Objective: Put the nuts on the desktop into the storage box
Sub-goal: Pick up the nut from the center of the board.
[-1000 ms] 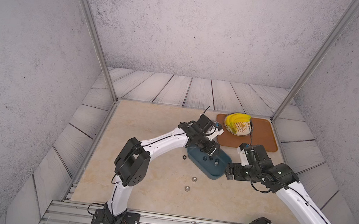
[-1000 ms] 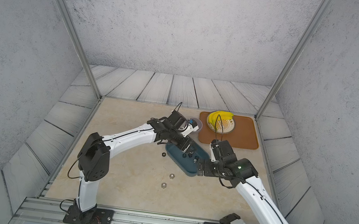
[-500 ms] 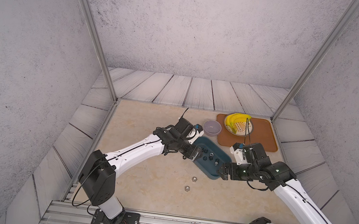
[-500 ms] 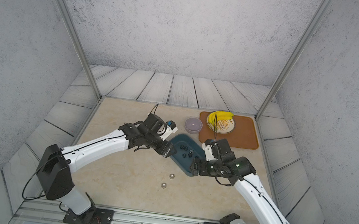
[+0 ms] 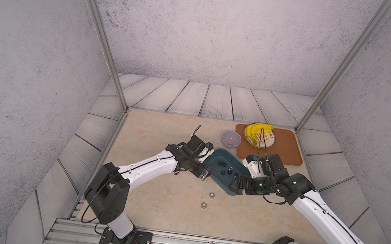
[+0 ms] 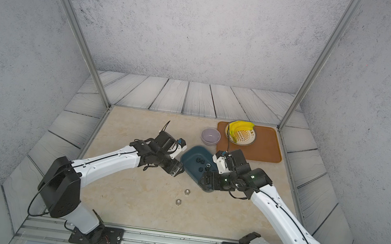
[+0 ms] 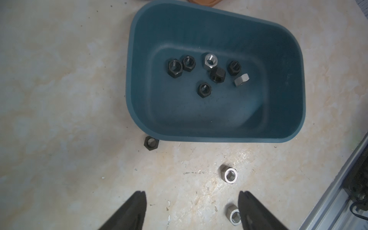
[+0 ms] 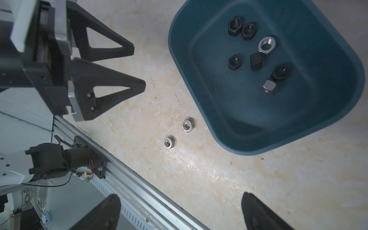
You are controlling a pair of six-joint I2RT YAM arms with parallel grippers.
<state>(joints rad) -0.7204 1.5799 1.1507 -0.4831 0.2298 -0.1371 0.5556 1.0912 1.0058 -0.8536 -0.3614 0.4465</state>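
Note:
The teal storage box [image 5: 222,181] [image 6: 195,152] [image 7: 199,113] [image 8: 258,111] lies on the beige desktop [image 5: 153,199] and holds several nuts, mostly black, two silvery. Two silvery nuts [image 5: 211,194] [image 5: 203,205] [image 6: 187,191] [image 8: 187,125] lie on the desktop in front of the box. A black nut [image 7: 151,142] sits against the box's outer wall. My left gripper [image 5: 204,176] [image 7: 192,194] [image 8: 139,68] hovers open and empty by the box's left side; the loose silvery nuts lie below and in front of it. My right gripper [image 5: 234,186] [image 8: 181,197] is open and empty at the box's near corner.
A lilac bowl [image 5: 231,139] stands behind the box. To its right an orange-brown tray [image 5: 285,150] carries a plate of bananas [image 5: 259,136]. An aluminium rail [image 5: 199,243] runs along the desktop's front edge, and grey planks surround the desktop.
My left gripper has drawn back from above the box to its left side and opened wider. The lilac bowl is now uncovered. The right arm shifted only slightly.

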